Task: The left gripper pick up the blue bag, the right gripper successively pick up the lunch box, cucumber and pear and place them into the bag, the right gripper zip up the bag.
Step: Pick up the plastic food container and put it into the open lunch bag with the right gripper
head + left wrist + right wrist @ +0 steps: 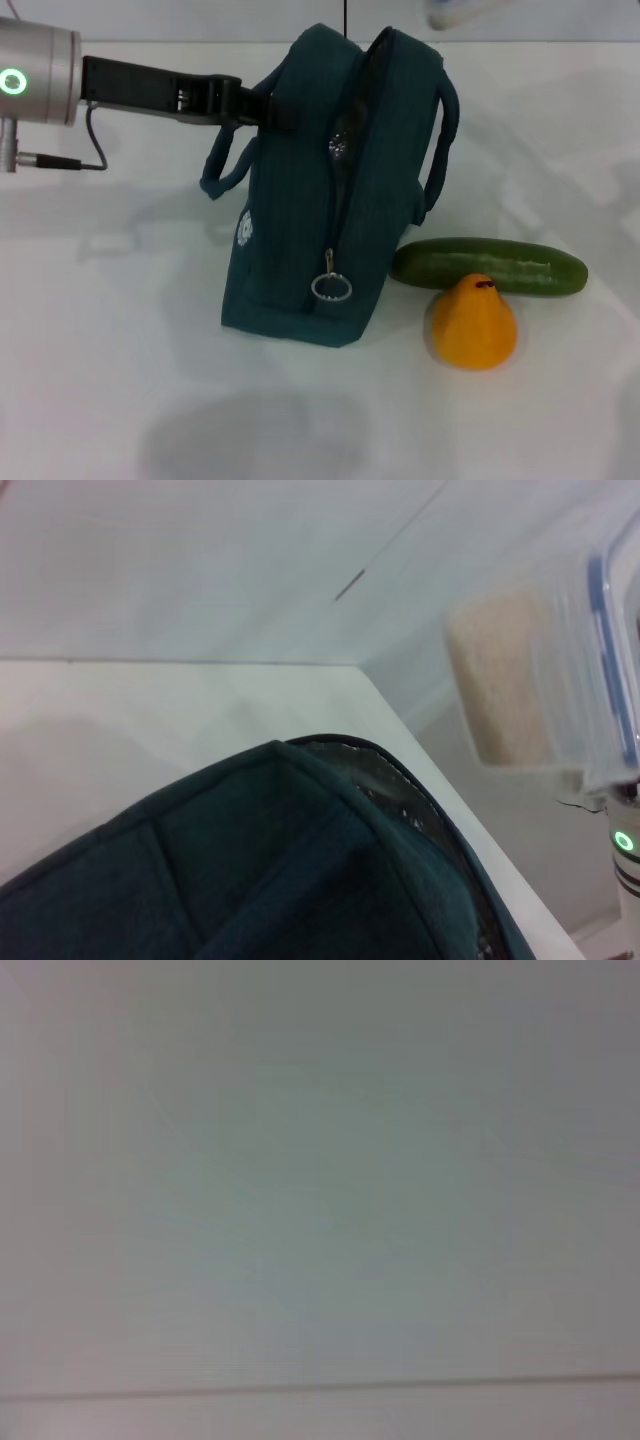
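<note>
The blue bag (320,200) stands upright in the middle of the table, its top zipper open and the zipper pull ring (331,287) hanging down its front. My left gripper (265,108) reaches in from the left and is shut on the bag's left side. The green cucumber (488,266) lies right of the bag, with the yellow pear (473,322) in front of it. In the left wrist view the clear lunch box (540,680) with a blue rim hangs in the air beyond the bag's open top (300,850), held at its edge by my right gripper (612,780).
The white table (120,350) extends in front of the bag and to its left. A cable (70,160) trails from the left arm. The right wrist view shows only a blank pale surface.
</note>
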Motion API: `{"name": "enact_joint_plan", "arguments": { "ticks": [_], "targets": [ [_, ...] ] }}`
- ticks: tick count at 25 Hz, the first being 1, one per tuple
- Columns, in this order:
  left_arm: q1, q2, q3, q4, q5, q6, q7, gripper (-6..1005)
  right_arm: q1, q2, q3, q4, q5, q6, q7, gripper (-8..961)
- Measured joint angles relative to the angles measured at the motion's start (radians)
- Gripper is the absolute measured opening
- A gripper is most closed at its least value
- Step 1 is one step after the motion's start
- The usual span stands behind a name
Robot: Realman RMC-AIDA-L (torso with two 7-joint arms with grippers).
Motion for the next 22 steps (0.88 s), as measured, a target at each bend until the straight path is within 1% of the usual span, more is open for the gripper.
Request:
{"name": "enact_joint_plan", "arguments": {
  "ticks": [5,11,14,19,22],
  "targets": [
    [-0.008,-0.003,0.000,0.000,-0.001,-0.031,0.015,62,0.035,0.000,-0.023,0.007,-0.047,0.038,-0.007,97],
    [-0.009,-0.005,-0.006,-0.001,-0.003,-0.042,0.019,62,0.053,0.000,-0.027,0.009,-0.148,0.143,-0.021,97],
    [-0.009,-0.005,-0.006,0.000,-0.004,-0.048,0.019,62,0.049,0.000,-0.028,0.009,-0.183,0.176,-0.048,97],
    [-0.009,-0.004,-0.007,-0.007,-0.007,-0.053,0.016,62,0.026,0.000,-0.054,-0.001,-0.187,0.200,-0.071,97],
    [-0.011,0.002,-0.008,-0.027,-0.028,-0.056,0.017,62,0.015,0.000,-0.084,-0.011,-0.188,0.213,-0.072,97]
  ]
}}
